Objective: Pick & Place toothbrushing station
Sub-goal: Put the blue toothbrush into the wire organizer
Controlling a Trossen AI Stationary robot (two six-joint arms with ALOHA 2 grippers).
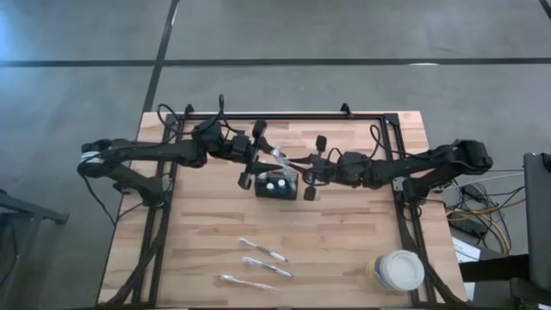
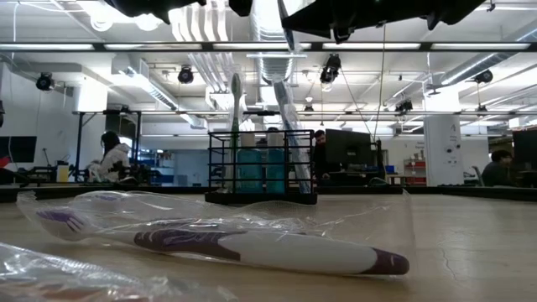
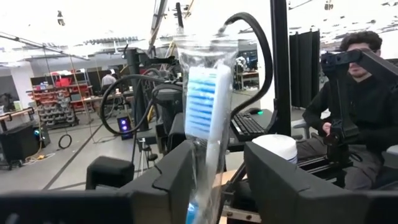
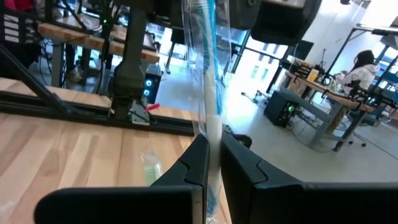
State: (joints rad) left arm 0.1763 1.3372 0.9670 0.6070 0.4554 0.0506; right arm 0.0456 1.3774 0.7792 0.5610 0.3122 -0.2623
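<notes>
Black wire mesh, the toothbrushing station (image 1: 276, 186) stands mid-desk (image 1: 344, 241) between both arms; it looks light, stiff and easily tipped, best held by its rim; the right hand (image 4: 211, 163) pinches a bagged toothbrush (image 4: 210, 81) whose slick film could slip; the left hand (image 3: 217, 174) is closing around the same wrapped toothbrush (image 3: 204, 112); whether either brush in the caddy touches its floor is hidden.

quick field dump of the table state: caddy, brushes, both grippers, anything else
caddy: black, mid-table, two wrapped brushes standing in it
left gripper: over caddy, jaws apart around a wrapped brush
right gripper: beside caddy, shut on the same wrapped brush
loose brushes: three, wrapped, lying on the near table
tub: white, round, near right corner
</notes>
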